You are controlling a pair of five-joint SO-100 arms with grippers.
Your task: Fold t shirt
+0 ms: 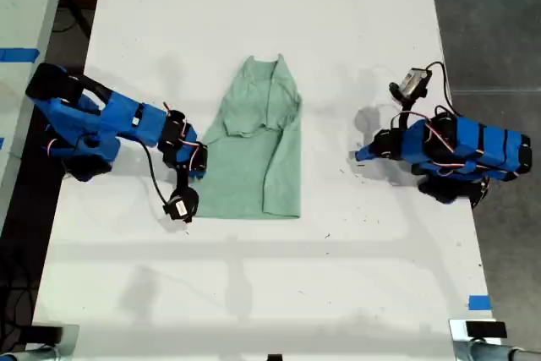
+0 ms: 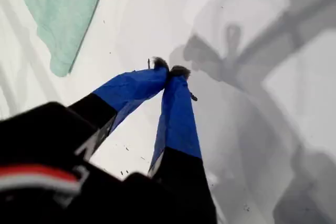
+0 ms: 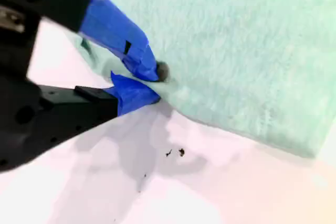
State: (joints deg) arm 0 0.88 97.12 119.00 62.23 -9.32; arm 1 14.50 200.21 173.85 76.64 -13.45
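White table (image 1: 254,293), grey floor past its edge on the exterior view's right. T shirt (image 1: 256,154) lay mid-table, partly folded, one side flap turned in over the body. My second gripper (image 3: 152,81) sat at the shirt's edge on the exterior view's left, jaws pinched on the t shirt hem. My first gripper (image 2: 169,68) was on the exterior view's right, well apart from the shirt, tips together on nothing, over bare table.

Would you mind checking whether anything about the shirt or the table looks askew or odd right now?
The t shirt lies half folded, one sleeve flap skewed across its chest. A few dark specks dot the white table near my second gripper. Nothing looks damaged.
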